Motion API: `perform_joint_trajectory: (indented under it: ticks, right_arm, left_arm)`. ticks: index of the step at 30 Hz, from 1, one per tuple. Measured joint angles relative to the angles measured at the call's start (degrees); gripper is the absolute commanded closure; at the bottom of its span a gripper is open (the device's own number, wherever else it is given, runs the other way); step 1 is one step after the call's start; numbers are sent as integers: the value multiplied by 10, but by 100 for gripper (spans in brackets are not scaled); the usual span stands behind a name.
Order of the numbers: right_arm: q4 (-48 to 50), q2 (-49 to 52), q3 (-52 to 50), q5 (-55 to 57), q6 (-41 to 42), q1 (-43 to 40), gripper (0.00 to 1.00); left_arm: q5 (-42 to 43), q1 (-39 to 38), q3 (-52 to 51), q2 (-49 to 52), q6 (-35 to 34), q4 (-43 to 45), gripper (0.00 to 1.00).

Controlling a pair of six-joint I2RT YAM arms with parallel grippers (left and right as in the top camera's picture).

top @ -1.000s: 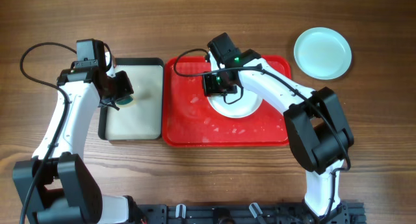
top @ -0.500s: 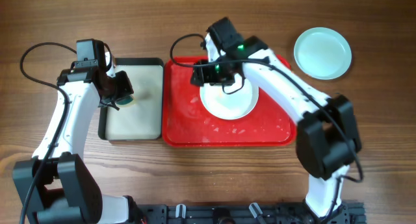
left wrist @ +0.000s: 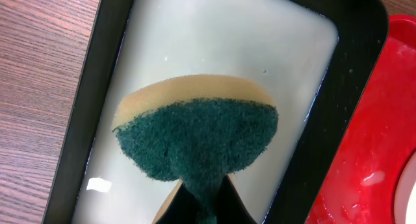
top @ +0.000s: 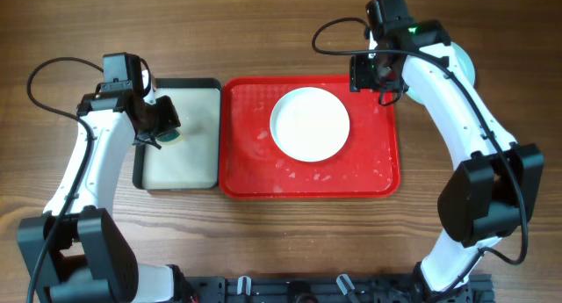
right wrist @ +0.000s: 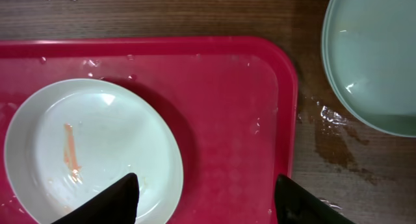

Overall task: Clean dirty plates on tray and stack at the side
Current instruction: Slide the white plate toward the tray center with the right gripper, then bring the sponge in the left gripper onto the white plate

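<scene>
The right pincer [top: 371, 73] has let go: a second ago it was closed low over the white plate [top: 309, 123], and now its jaws stand well apart and empty, lifted away to the upper right corner of the red tray [top: 255, 171]. From its own wrist camera the two fingertips frame the plate's rim and some tray and touch nothing. The plate has come to rest near the middle of the tray, slightly further left in the overhead frame than before. It still carries an orange smear [right wrist: 68, 152] on its face, so I judge it repositioned for scrubbing, not yet cleaned. Just past the tray's right edge, in the upper right of the wrist view, the aqua plates [right wrist: 377, 55] sit on the desk [top: 263, 31], apparently one on the other, with wet marks beside them. At the left of the overhead frame the left pincer [top: 162, 127] has not moved. It is clamped on the sponge [left wrist: 195, 133], green side showing, over the pale liquid in the cream tray [top: 189, 162]. Bringing that sponge across to the white plate looks like the next call.
</scene>
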Motion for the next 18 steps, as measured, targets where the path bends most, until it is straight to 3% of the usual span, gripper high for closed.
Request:
perform_joint_trajectory:
  ticks: [7,18]
  right_arm:
    - [42,0,-93,3,0,2,33]
    - [130,0,-141,-110,-17,2,33]
  left_arm:
    - [2,0,0,0,0,8,96]
    - [56,-33,0,0,-2,41,96]
